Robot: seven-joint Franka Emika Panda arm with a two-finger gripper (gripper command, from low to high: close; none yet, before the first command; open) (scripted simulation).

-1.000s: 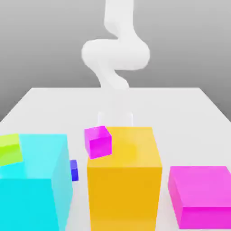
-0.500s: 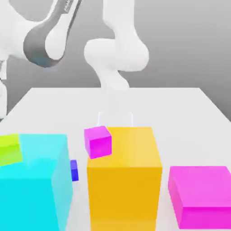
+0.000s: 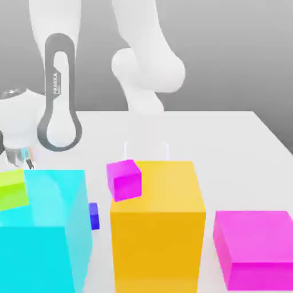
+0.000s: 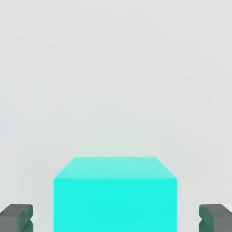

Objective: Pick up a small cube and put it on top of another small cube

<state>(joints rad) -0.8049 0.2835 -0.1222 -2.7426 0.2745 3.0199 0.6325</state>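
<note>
Cyan cube (image 4: 115,195) sat between the gripper's (image 4: 115,217) still-parted fingers (image 4: 17,217), where an off-centre squeeze might have skewed it.

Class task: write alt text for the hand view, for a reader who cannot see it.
A turquoise cube sits on a plain pale surface, between the two dark grey fingertips of the gripper. The fingertips stand clear of the cube on either side, with gaps visible.

arm (image 3: 60,91): bent low, exterior view's left | gripper (image 4: 116,219): fingertips apart, seemingly open
</note>
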